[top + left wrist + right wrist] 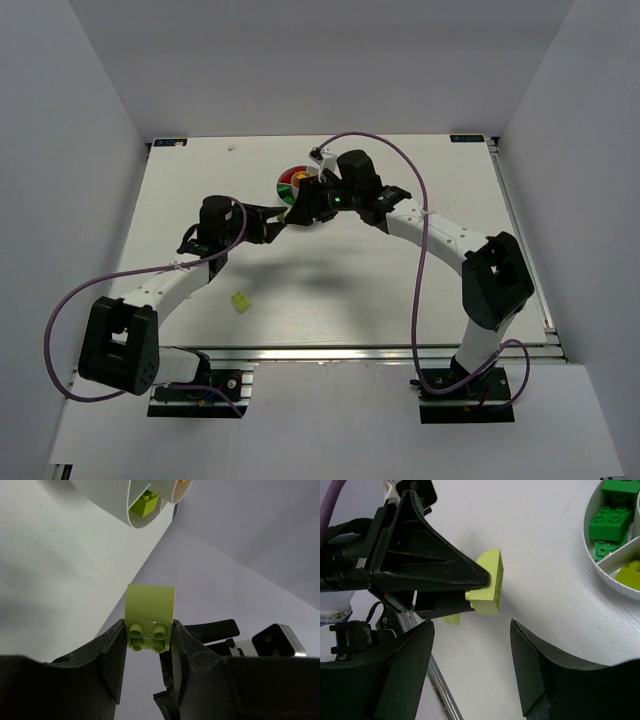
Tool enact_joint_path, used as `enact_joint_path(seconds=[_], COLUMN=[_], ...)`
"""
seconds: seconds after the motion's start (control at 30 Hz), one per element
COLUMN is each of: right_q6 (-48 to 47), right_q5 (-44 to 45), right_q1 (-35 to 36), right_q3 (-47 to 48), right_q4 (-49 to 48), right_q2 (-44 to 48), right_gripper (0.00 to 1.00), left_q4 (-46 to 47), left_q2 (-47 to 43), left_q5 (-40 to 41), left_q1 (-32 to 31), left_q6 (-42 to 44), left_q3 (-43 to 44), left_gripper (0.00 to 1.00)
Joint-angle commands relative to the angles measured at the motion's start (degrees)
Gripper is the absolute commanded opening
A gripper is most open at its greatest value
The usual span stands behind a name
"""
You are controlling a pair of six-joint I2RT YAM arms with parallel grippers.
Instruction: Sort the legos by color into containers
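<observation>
My left gripper (148,636) is shut on a pale lime brick (150,611), studs facing the camera, held above the table. In the right wrist view the same brick (490,586) sits at the tip of the left gripper's black fingers (435,565). My right gripper (470,647) is open and empty, close beside it. The round white dish (606,576) lies to the right with dark green bricks (610,517) in one wedge and a lime brick (632,575) in another. In the top view both grippers meet next to the dish (296,180), which they partly hide.
A second pale lime brick (240,300) lies loose on the table near the left arm; it also shows in the right wrist view (452,619). The dish's wall (115,505) with a lime brick (144,505) inside fills the top of the left wrist view.
</observation>
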State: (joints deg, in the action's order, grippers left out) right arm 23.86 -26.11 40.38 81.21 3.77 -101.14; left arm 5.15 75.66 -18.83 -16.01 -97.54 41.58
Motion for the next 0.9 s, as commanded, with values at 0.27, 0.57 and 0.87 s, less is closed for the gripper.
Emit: enact_joint_path(seconds=[0.27, 0.57, 0.87], right_q6=[-0.8, -3.2, -6.7], right_q5=[3.4, 4.1, 4.3], right_q1=[1.1, 1.0, 0.7], right_q3=[5.4, 3.5, 2.3], right_q4=[-1.2, -6.3, -7.6], right_q2=[-5.0, -4.0, -1.4], right_gripper=[0.63, 0.36, 0.0], left_q4=[7.3, 8.7, 8.5], left_q2=[-0.9, -1.5, -2.3], left_q5=[1.1, 1.5, 2.7], left_q1=[-2.4, -2.8, -2.8], left_q6=[-7.8, -9.2, -8.0], left_q3=[-2.0, -3.9, -4.8], left_gripper=[0.13, 0.15, 0.69])
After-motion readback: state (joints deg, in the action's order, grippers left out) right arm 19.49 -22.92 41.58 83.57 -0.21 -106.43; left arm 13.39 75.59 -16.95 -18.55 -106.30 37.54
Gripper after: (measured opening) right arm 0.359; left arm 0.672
